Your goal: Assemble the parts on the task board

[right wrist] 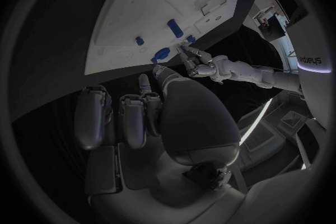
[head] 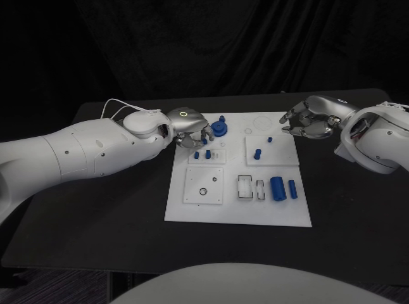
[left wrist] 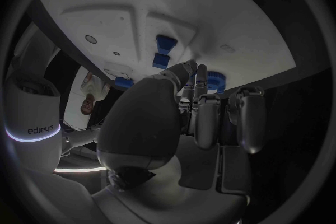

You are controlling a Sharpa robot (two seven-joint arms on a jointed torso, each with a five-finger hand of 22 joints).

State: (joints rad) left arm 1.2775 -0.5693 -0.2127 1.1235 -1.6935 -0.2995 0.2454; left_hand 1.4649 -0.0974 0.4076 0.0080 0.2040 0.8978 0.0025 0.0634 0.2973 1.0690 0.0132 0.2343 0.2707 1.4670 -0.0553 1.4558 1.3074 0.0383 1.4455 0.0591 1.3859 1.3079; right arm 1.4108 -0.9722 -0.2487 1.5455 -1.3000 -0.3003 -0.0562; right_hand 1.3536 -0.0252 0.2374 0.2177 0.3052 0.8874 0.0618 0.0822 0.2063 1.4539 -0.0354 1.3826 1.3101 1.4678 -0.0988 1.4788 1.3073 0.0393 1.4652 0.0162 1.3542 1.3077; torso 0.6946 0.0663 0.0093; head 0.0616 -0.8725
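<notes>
The left hand (head: pixel 188 125) hangs over the far left corner of the task board (head: pixel 195 214). Its fingers (left wrist: pixel 207 115) point down at the board and are curled in a bit. I cannot tell if they hold anything; a small blue peg shows between them. A round blue gear part (head: pixel 220 129) stands just beside these fingers, on the side away from the arm. Two small blue pegs (head: pixel 202 154) stand right below the fingertips, a little nearer the robot.

The right hand (head: pixel 309 120) floats by the far right edge of the board. Its fingers (right wrist: pixel 131 119) are apart and hold nothing. A small blue peg (head: pixel 257 152) stands near them, on the board. Two bigger blue cylinders (head: pixel 283 188) lie well away from both hands, on the near right part of the board. The board rests on the black worktop (head: pixel 86 215).

What could go wrong? The left fingers are very close to the gear part and the pegs. If they come down a bit off, they may knock a peg over or push the gear part aside. A small peg could also slip out of big fingers and roll off the board.
</notes>
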